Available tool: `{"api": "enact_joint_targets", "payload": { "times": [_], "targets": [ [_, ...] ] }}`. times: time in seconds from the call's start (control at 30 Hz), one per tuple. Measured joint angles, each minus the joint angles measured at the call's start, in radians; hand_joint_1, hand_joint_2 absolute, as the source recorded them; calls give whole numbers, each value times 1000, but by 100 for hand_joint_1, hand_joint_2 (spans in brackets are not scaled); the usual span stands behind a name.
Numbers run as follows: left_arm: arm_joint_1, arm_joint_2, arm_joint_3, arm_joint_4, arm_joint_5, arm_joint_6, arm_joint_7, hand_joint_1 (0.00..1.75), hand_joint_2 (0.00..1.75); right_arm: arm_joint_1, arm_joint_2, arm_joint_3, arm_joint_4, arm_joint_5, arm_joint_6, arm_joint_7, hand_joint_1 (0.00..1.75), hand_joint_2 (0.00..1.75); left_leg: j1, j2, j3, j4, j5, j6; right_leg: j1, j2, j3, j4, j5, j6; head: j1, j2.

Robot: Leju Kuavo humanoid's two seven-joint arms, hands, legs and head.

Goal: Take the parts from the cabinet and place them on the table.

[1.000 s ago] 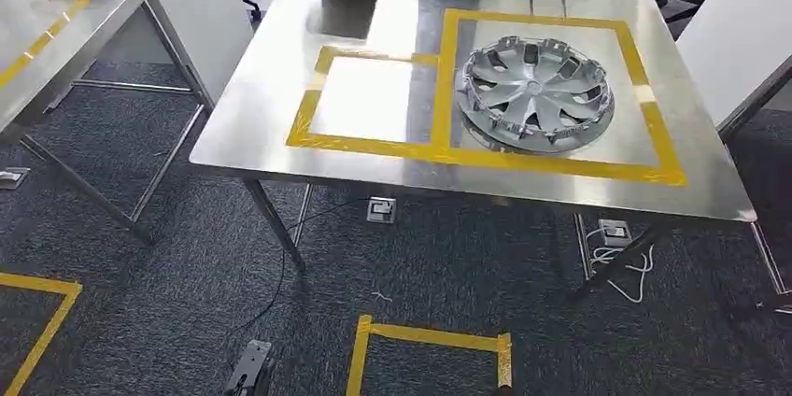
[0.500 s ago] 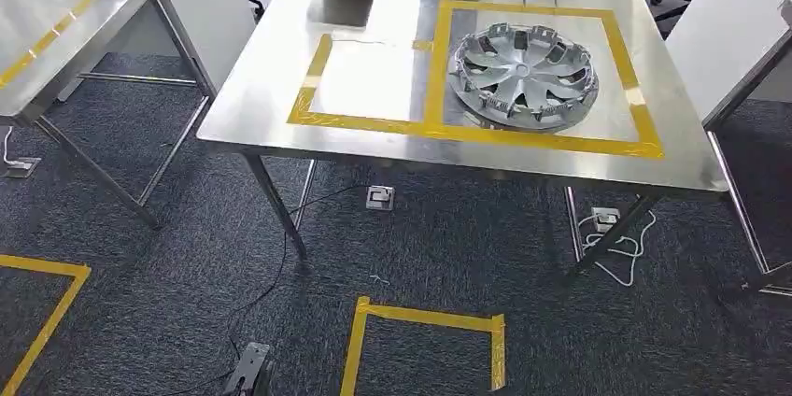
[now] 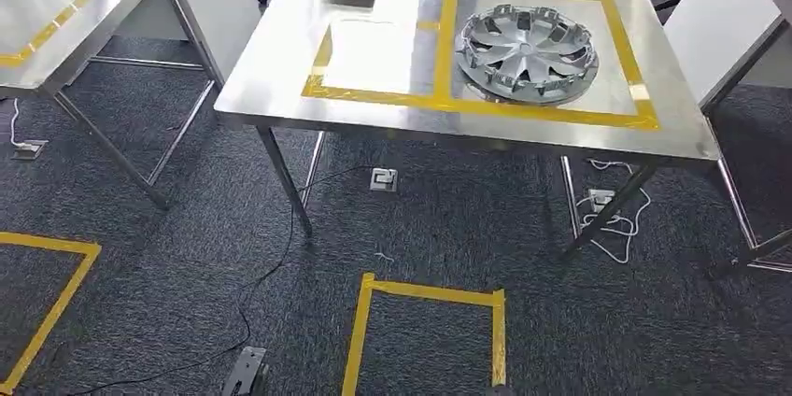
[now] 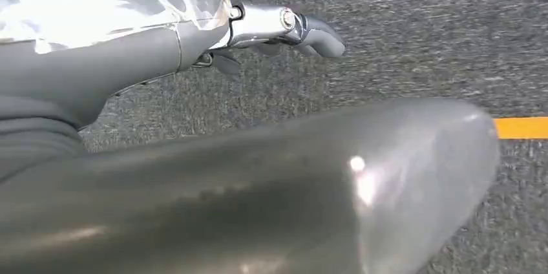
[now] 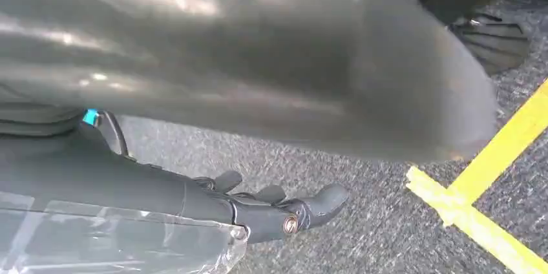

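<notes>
Hubcap (image 3: 528,52) unmoved on table (image 3: 280,106); camera shifted.

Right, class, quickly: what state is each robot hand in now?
Left hand: holds nothing, fingers extended over grey carpet.
Right hand: holds nothing, fingers apart.

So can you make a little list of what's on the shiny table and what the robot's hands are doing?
table: steel table, yellow tape squares on top
big tape square: silver hubcap lying inside it
small tape square: nothing inside
left hand: hanging over carpet, holding nothing
right hand: hanging over carpet, holding nothing
floor: yellow tape square on grey carpet
</notes>
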Motion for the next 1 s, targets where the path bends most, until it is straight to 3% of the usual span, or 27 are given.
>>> {"api": "enact_joint_targets", "payload": {
  "times": [0.07, 0.1, 0.13, 0.17, 0.2, 0.23, 0.27, 0.3, 0.33, 0.37, 0.43, 0.47, 0.5, 0.6, 0.63, 0.67, 0.7, 0.73, 0.77, 0.8, 0.83, 0.87, 0.9, 0.93, 0.97, 1.0],
  "targets": [
    [1, 0, 0, -2, 1, 3, 0, 0, 0, 0, -2, 8, -1, -13, 0, 5, 0, 0, 4, -2, -2, 2, 14, -11, 4, 0, -11, -1, 4, -12, 3, 0],
    [4, 1, 0, -1, 1, 3, 0, 0, 0, 3, -1, 12, -1, -16, 0, 5, 0, 0, 3, -2, -7, 0, 22, -17, -3, 0, -16, -5, 15, -22, 4, 0],
    [6, 3, -1, -1, 1, 5, 0, 0, 0, 1, 1, 16, -1, -20, 0, 6, 0, 0, 8, -5, -16, 11, -1, -24, -7, -3, -27, -5, 26, -30, 9, 0],
    [9, 3, -1, -2, 2, 5, 0, 0, 0, 1, 0, 21, -2, -26, -1, 6, 0, 0, 11, -6, -28, 45, -58, -31, -7, -3, -37, -5, 36, -39, 4, 0],
    [10, 3, -2, -2, 3, 5, 0, 0, 0, 3, -1, 24, -4, -32, -2, 6, 0, 0, 17, -6, -48, 121, -132, -40, -7, -3, -51, -4, 48, -41, 0, 0],
    [10, 3, -2, -2, 3, 6, 0, 0, 0, 4, -1, 27, -4, -38, -5, 6, 0, 0, 21, -6, -67, 197, -182, -46, -6, -3, -61, -3, 58, -41, 1, 0],
    [10, 3, -4, -2, 3, 6, 0, 0, 0, 7, -1, 31, -4, -46, -6, 6, 0, 0, 25, -6, -80, 267, -214, -51, -5, -3, -72, -2, 68, -40, 1, 0],
    [10, 2, -6, -2, 3, 6, 0, 0, 0, 9, -1, 34, -4, -53, -9, 6, 0, 0, 27, -6, -81, 311, -216, -53, -5, -3, -83, -1, 78, -37, 0, 0],
    [10, 2, -8, -2, 3, 6, 0, 0, 0, 11, -1, 38, -4, -59, -10, 7, 0, 0, 28, -6, -59, 307, -193, -52, -5, -3, -95, 2, 86, -32, 0, 0],
    [10, 3, -8, -2, 3, 6, 0, 0, 0, 14, -1, 39, -4, -61, -10, 7, 0, 0, 29, -6, -21, 265, -166, -50, -5, -2, -105, 3, 92, -31, 0, 0],
    [10, 3, -10, -3, 3, 6, 0, 0, 0, 14, 0, 45, -4, -62, -11, 7, 0, 0, 26, -8, 122, 69, -122, -36, -5, -1, -118, 3, 107, -24, 0, 0],
    [7, 7, -10, -4, 3, 7, 0, 0, 0, 15, 1, 49, -6, -62, -11, 7, 0, 0, 22, -12, 169, -7, -158, -25, -4, -1, -122, 3, 115, -17, 1, 0],
    [7, 6, -11, -6, 3, 7, 0, 0, 0, 14, 1, 50, -6, -62, -12, 7, 0, 0, 17, -11, 169, -13, -151, -25, -5, -1, -124, 0, 123, -11, 3, 0],
    [9, 8, -13, -7, 3, 7, 0, 0, 0, 16, 2, 53, -7, -63, -13, 7, 0, 0, 7, -10, 156, -19, -132, -2, -8, -1, -126, -9, 145, 13, 0, 0],
    [8, 6, -14, -8, 3, 7, 0, 0, 0, 18, 0, 53, -7, -62, -13, 7, 0, 0, 21, -4, 150, -40, -110, 7, -10, -2, -133, 3, 138, 11, 2, 0],
    [7, 6, -14, -8, 3, 7, 0, 0, 0, 18, 0, 54, -7, -62, -14, 7, 0, 0, 16, -5, 141, -45, -99, 15, -7, -1, -152, 31, 98, 1, 4, 0],
    [6, 6, -14, -10, 3, 8, 0, 0, 0, 17, 0, 54, -7, -63, -14, 7, 0, 0, 14, -4, 125, -44, -86, 21, -7, -1, -178, 99, 38, -12, 5, 0],
    [6, 6, -14, -10, 3, 8, 0, 0, 0, 18, -1, 54, -7, -62, -14, 7, 0, 0, 12, -3, 112, -44, -76, 23, -7, -1, -201, 163, -5, -18, 7, 0],
    [6, 5, -14, -10, 3, 8, 0, 0, 0, 18, -2, 54, -7, -63, -14, 7, 0, 0, 9, -2, 95, -43, -64, 23, -7, -1, -224, 251, -47, -18, 6, 0],
    [6, 5, -14, -10, 3, 7, 0, 0, 0, 19, -2, 54, -7, -63, -15, 7, 0, 0, 8, -1, 85, -41, -54, 23, -7, -1, -231, 303, -56, -9, 7, 0],
    [6, 3, -14, -10, 3, 7, 0, 0, 0, 19, -3, 55, -7, -67, -15, 7, 0, 0, 7, -1, 69, -37, -44, 22, -7, -1, -219, 316, -43, 4, 6, 0],
    [6, 3, -14, -10, 3, 7, 0, 0, 0, 20, -4, 55, -7, -70, -16, 8, 0, 0, 7, -1, 53, -32, -35, 20, -8, -1, -185, 283, -11, 20, 6, 0],
    [6, 2, -15, -10, 3, 8, 0, 0, 0, 20, -5, 55, -7, -77, -18, 8, 0, 0, 7, -1, 39, -26, -28, 17, -9, -1, -129, 206, 19, 31, 6, 0],
    [6, 0, -15, -10, 2, 8, 0, 0, 0, 19, -5, 55, -8, -82, -19, 8, 0, 0, 8, -1, 26, -16, -23, 13, -10, -2, -64, 110, 34, 34, 6, 0],
    [6, 0, -15, -11, 1, 8, 0, 0, 0, 18, -5, 56, -10, -87, -20, 8, 0, 0, 7, -1, 13, -5, -19, 8, -10, -2, -14, 21, 8, 24, 6, 0],
    [6, 0, -15, -11, 0, 8, 0, 0, 0, 18, -5, 57, -12, -91, -23, 9, 0, 0, 4, 0, 3, 3, -12, 1, -1, 2, 11, -12, -2, 8, 3, 0]
  ]
}}
